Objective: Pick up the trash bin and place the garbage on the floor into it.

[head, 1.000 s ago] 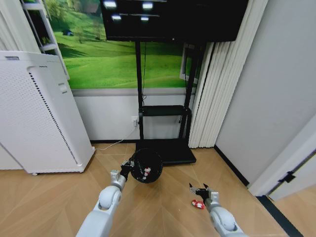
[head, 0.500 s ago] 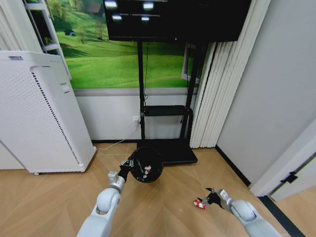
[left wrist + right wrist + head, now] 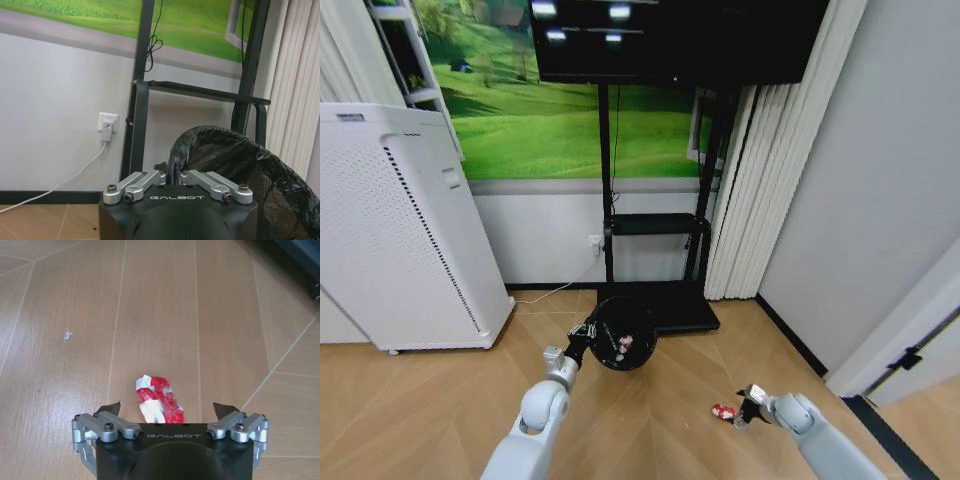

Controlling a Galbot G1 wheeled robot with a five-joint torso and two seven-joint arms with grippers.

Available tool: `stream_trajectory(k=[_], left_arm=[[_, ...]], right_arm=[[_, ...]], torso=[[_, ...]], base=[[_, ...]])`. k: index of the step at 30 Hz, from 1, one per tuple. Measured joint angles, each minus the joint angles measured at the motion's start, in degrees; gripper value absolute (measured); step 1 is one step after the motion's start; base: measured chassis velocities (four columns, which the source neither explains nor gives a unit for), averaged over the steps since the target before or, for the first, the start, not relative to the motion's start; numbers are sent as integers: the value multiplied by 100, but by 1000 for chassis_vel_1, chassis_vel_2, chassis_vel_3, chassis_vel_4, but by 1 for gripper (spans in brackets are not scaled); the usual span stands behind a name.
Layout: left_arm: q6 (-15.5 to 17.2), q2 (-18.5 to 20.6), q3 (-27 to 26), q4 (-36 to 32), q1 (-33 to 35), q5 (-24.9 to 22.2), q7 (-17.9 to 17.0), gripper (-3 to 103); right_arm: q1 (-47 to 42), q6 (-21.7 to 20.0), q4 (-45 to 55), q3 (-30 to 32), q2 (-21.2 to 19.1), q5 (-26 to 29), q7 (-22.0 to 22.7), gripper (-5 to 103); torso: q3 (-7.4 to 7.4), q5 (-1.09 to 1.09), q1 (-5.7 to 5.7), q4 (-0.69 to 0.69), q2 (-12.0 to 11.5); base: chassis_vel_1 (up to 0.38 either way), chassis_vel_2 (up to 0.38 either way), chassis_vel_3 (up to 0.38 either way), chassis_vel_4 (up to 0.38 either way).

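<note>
Since a second ago the right claw (image 3: 167, 412) has dropped low at lower right of the head view, fingers spread astride the red-and-white wrapper (image 3: 159, 400) on the floor (image 3: 75, 300). Crumpled, feather-light and crushable, it likely wants a pinch across its middle. Centre frame, the left claw (image 3: 172, 176) stays clamped on the trash bin (image 3: 621, 335) rim.

The trash bin (image 3: 623, 335) was a small round black wire-mesh basket with a black bag (image 3: 235, 150) inside. It was lifted above the wooden floor and tilted, so its opening faced the camera. Red and white pieces (image 3: 621, 345) lay inside it. 1 crumpled red-and-white wrapper (image 3: 159, 399) lay flat on the floor, well apart from the bin.
</note>
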Motion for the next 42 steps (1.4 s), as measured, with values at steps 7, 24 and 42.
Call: stream_trajectory(k=[7, 24, 42], left_arm=[[12, -15, 17, 6, 0, 7, -8, 7], [8, 9, -54, -34, 84, 4, -8, 7], [-5, 49, -25, -78, 87, -69, -20, 7]], right_arm=[[264, 122, -527, -78, 188, -112, 85, 100], [492, 225, -1059, -25, 493, -79, 232, 100], [640, 410, -1549, 81, 812, -129, 506, 61]], torso=[[0, 1, 0, -2, 0], [0, 0, 0, -2, 0], [-1, -2, 0, -2, 0]], base=[[0, 0, 0, 0], [0, 0, 0, 0], [0, 0, 0, 0]])
